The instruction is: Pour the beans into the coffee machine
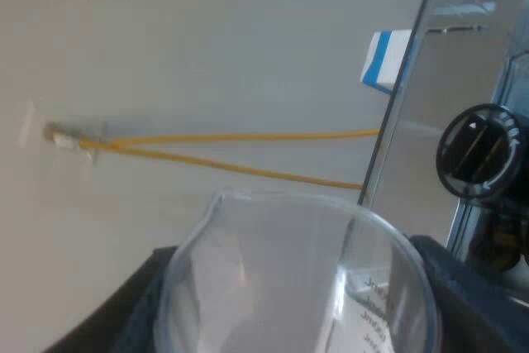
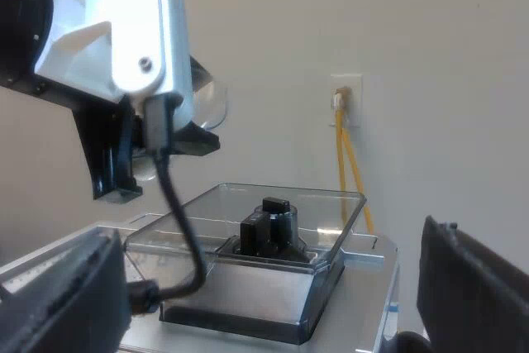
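While the left gripper (image 1: 297,324) pinches the measuring glass (image 1: 281,262), its two black fingers (image 1: 475,291) press on opposite sides of the glass, which sits between them. The glass is clear, with small printed words on its side, and its open rim faces the camera. Whether beans are inside it I cannot tell. From the left wrist view the glass is just beside the clear hopper (image 1: 463,80), and a round black knob (image 1: 479,150) shows through the hopper wall. Near the hopper's edge a blue and white thing (image 1: 384,59) is partly hidden.

From the right wrist view the left arm holds the glass up in the air, higher than the top of the hopper and near one end of it. The hopper stands on the silver top of the coffee machine (image 2: 364,287).

The right gripper (image 2: 264,303) is spread wide. Its fingers (image 2: 475,287) stand well apart and hold nothing, and the hopper is seen between them, farther off.

On the wall (image 2: 430,55) behind the machine, two yellow cables (image 2: 347,163) hang from a socket (image 2: 345,93).
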`<state>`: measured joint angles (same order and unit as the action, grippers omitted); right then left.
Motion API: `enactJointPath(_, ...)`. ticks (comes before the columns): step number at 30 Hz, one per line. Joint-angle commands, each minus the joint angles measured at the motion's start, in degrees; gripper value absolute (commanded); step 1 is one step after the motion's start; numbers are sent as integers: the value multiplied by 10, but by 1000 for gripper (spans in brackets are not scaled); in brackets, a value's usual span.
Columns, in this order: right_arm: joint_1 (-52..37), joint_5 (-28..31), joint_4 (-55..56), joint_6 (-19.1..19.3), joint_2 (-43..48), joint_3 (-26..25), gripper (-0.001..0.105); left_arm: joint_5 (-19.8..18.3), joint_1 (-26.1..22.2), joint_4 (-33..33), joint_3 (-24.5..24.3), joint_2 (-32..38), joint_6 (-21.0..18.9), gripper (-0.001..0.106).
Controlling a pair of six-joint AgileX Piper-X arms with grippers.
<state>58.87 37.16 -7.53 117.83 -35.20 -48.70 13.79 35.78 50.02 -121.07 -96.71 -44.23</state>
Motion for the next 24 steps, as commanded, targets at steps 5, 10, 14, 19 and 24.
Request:
enactJointPath(5,1,3,-7,9,5,-7,74,10,5,-7,-6,6,109,0)
enactJointPath(10,1,3,-7,9,5,-7,74,10,5,-7,-6,6,233,0)
enactJointPath(14,1,3,-7,7,5,-7,74,10,5,-7,-3,3,304,0)
enactJointPath(19,1,3,-7,7,5,-7,74,9,5,-7,1,-2,387,0)
enactJointPath(24,1,3,-7,7,5,-7,74,8,5,-7,1,-6,484,0)
